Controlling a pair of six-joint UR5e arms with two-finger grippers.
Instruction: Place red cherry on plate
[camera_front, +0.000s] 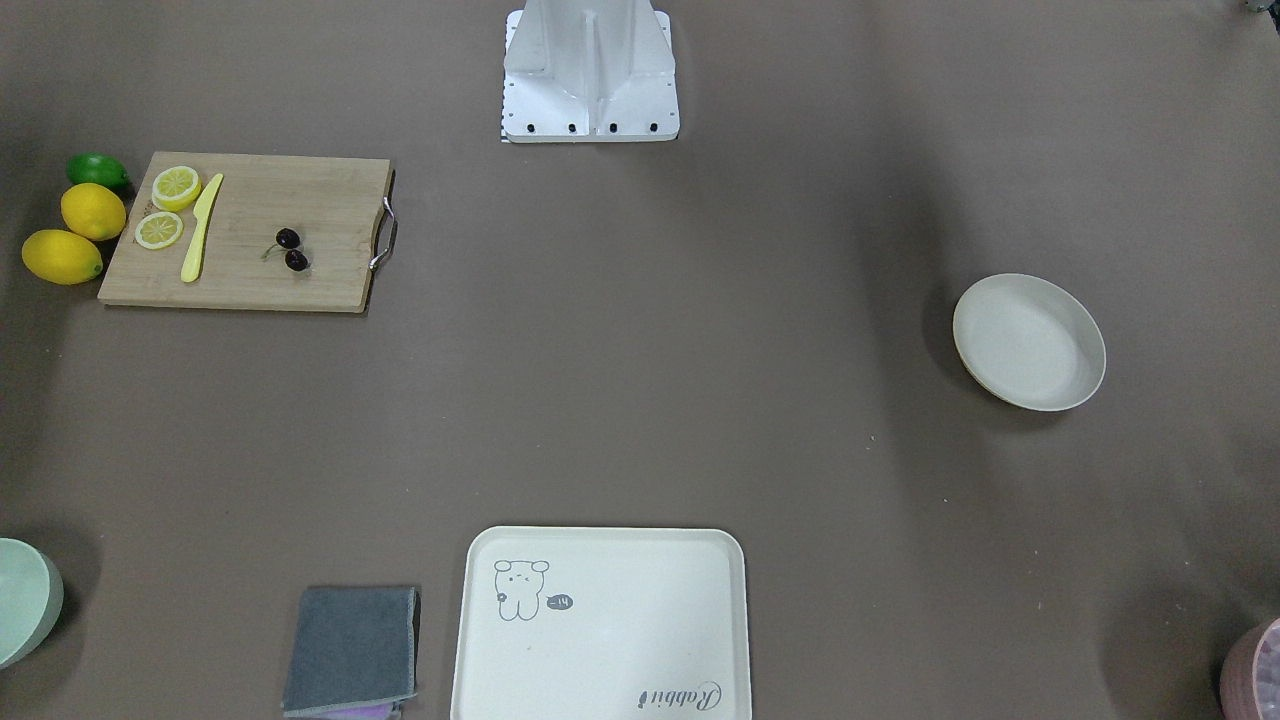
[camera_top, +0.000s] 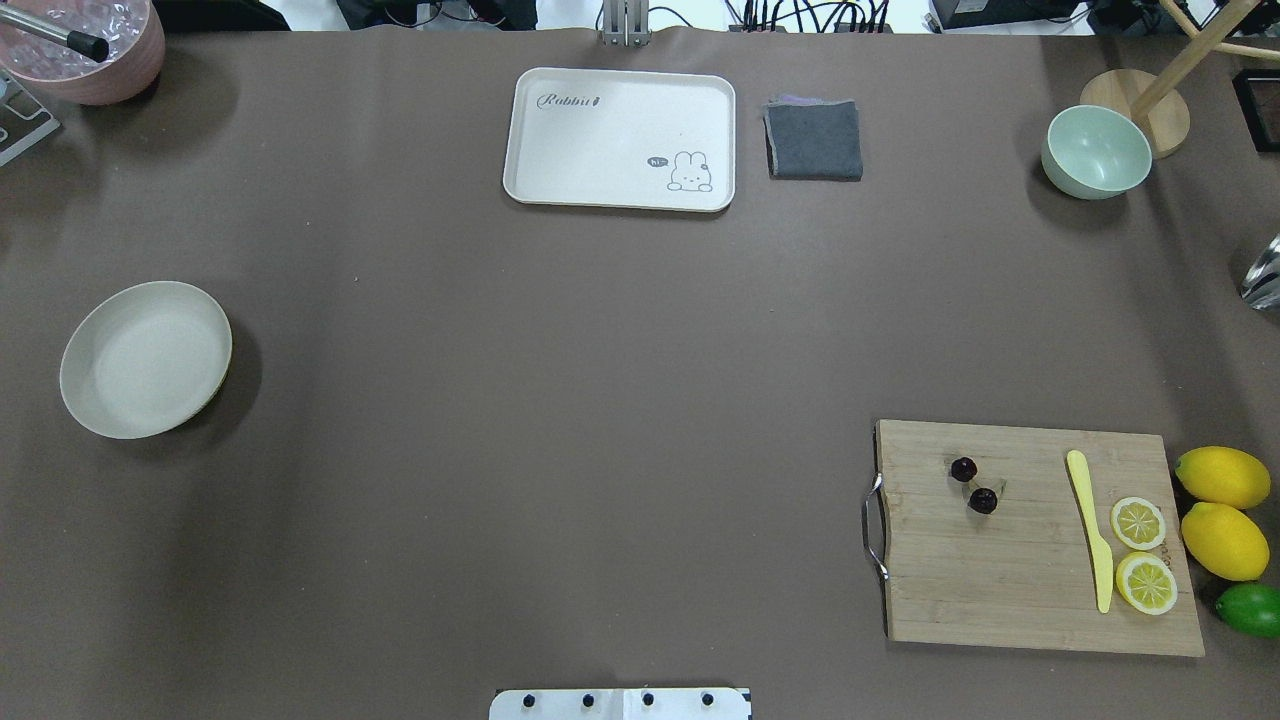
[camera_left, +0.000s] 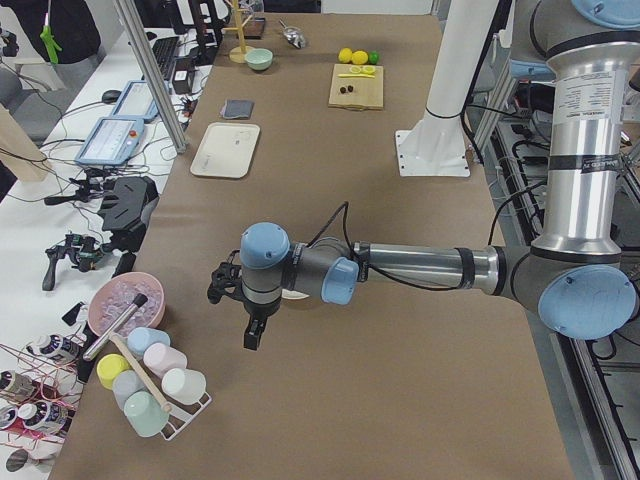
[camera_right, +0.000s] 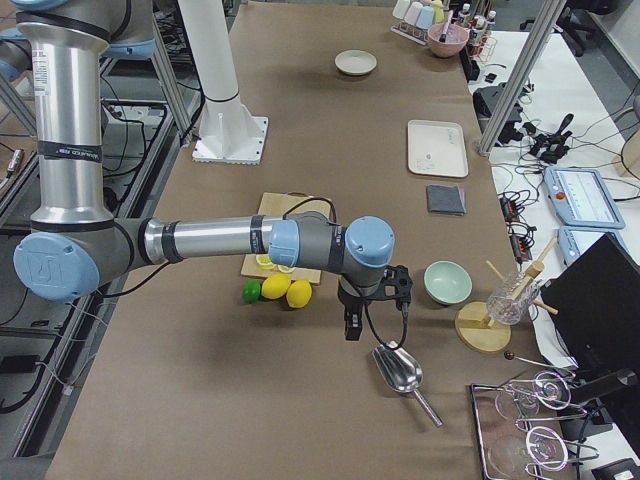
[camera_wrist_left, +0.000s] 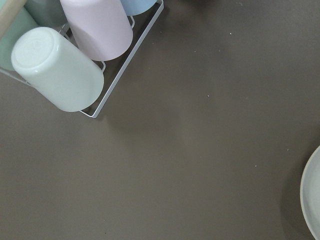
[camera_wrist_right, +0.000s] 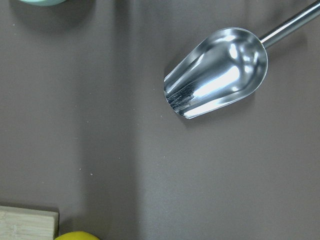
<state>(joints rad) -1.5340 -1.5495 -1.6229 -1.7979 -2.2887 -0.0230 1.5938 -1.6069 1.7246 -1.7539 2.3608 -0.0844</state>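
The red cherry (camera_top: 973, 485), two small dark glossy fruits joined by stems, lies on a wooden cutting board (camera_top: 1040, 590) at the robot's right; it is also seen from across the table (camera_front: 291, 250). The plate (camera_top: 146, 359), round and cream-white, sits empty at the robot's left (camera_front: 1029, 342); its rim (camera_wrist_left: 312, 200) edges into the left wrist view. My left gripper (camera_left: 254, 338) hangs near the plate, by the cup rack. My right gripper (camera_right: 351, 328) hovers beyond the lemons, near a metal scoop. Whether either one is open or shut, I cannot tell.
On the board lie a yellow knife (camera_top: 1090, 530) and two lemon slices (camera_top: 1142, 552); lemons (camera_top: 1222, 510) and a lime (camera_top: 1250, 608) sit beside it. Far side: cream tray (camera_top: 560, 150), grey cloth (camera_top: 814, 140), green bowl (camera_top: 1096, 152). Metal scoop (camera_wrist_right: 220, 72), cup rack (camera_wrist_left: 70, 55).
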